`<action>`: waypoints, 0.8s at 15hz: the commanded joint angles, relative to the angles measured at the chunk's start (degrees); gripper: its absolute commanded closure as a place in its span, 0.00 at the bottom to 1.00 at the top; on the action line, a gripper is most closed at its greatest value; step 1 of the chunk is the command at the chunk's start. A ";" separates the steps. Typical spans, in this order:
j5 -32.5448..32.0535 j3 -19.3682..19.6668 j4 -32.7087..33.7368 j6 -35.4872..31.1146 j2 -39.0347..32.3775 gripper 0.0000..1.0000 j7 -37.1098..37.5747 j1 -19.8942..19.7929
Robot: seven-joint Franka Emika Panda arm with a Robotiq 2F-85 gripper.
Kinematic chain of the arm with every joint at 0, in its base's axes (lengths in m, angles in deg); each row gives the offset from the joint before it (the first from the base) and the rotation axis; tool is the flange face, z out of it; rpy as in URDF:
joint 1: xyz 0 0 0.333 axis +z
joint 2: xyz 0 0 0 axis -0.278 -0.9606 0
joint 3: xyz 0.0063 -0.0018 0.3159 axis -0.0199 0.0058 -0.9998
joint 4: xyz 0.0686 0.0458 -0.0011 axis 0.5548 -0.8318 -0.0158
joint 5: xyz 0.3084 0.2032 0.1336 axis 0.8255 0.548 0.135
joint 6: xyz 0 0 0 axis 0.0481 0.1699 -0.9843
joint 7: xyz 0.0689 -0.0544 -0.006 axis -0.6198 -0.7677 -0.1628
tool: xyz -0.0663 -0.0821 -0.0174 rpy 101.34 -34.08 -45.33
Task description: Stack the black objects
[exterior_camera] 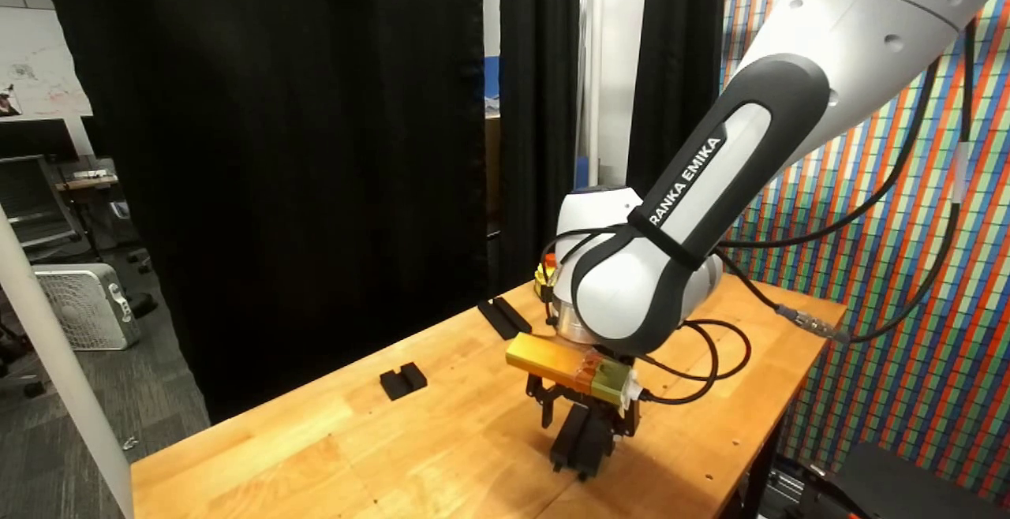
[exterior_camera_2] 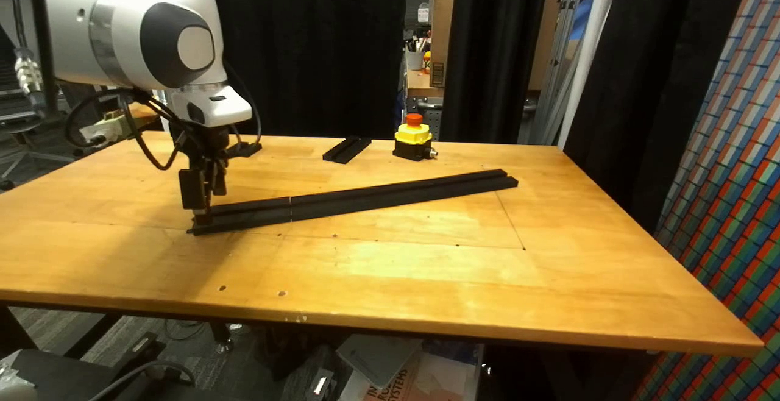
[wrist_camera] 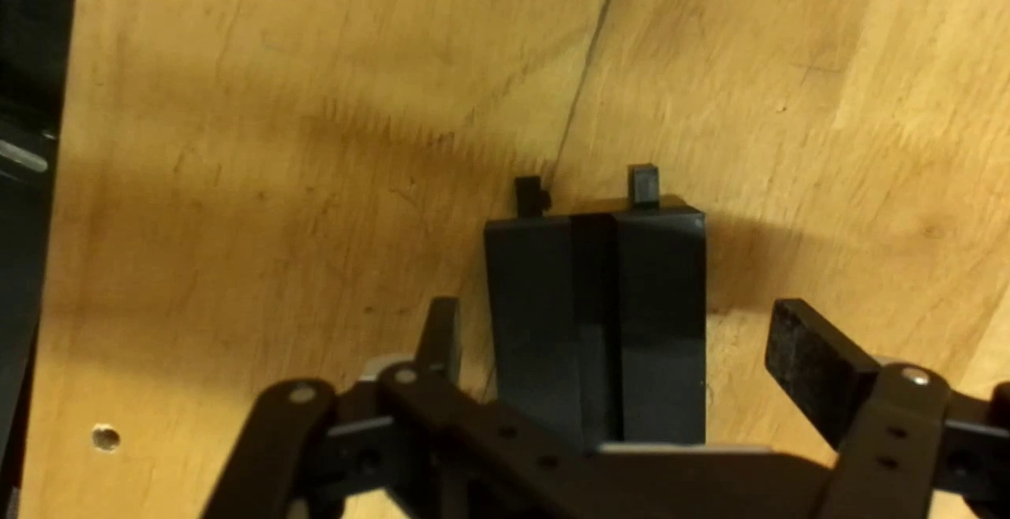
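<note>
Wrist view: can see the wood of the desk [wrist_camera: 260, 266], yellow-brown, with a thin dark line [wrist_camera: 592, 54] and a small round hole [wrist_camera: 105, 438]. At the back, big black curtains [exterior_camera: 276, 148]; at one side, a wall [exterior_camera_2: 719, 194] of little red, blue, green and white squares. On the grey floor [exterior_camera: 47, 456], a white fan [exterior_camera: 83, 306]. On the desk, a yellow switch [exterior_camera_2: 414, 133] with a red knob [exterior_camera_2: 414, 120].

Past the curtains, in an exterior view, a pale cup [exterior_camera_2: 415, 61] with pens [exterior_camera_2: 417, 44] in it. Under the desk, a clear bin [exterior_camera_2: 476, 376] with papers [exterior_camera_2: 432, 376] in it.

In an exterior view, a long black bar [exterior_camera_2: 402, 191] and a shorter black bar [exterior_camera_2: 256, 213] end to end on the desk, with a thin seam in between. Cannot tell if touching there. In both exterior views, near the switch, a black block [exterior_camera_2: 347, 149] flat on the desk. In an exterior view, a smaller black block [exterior_camera: 403, 381] too, near the back edge. All straight and dull, with a groove down the middle. In the wrist view, at the end of the shorter black bar, two tiny pegs [wrist_camera: 644, 185].

Jaws wide, with one finger [wrist_camera: 817, 369] on each side of the shorter black bar and bare wood in both gaps.
</note>
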State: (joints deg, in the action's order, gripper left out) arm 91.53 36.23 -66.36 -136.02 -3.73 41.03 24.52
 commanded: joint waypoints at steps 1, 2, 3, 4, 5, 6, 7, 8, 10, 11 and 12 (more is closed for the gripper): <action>-3.00 2.07 2.28 0.82 -2.18 0.00 -0.23 2.18; -3.40 2.33 2.49 0.72 -2.57 0.00 -0.84 2.45; -3.33 2.40 2.42 0.09 -2.80 0.00 -2.09 2.57; -3.57 2.63 2.47 0.02 -2.97 0.00 -2.47 2.76; -3.89 2.87 2.39 -0.19 -3.12 0.00 -3.02 2.92; -4.08 3.09 2.22 -0.33 -3.11 0.00 -3.71 3.00; -4.38 3.41 2.06 -0.39 -3.02 0.00 -4.05 3.08; -4.53 3.70 1.71 -0.64 -2.83 0.00 -4.47 3.08; -5.39 4.33 1.21 -1.07 -2.51 0.00 -4.93 3.09; -6.00 4.68 0.94 -1.49 -2.38 0.25 -4.83 3.14; -6.39 4.92 0.83 -1.64 -2.34 0.25 -4.93 3.13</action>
State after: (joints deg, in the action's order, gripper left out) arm 87.10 39.54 -64.95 -136.11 -6.64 36.59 26.65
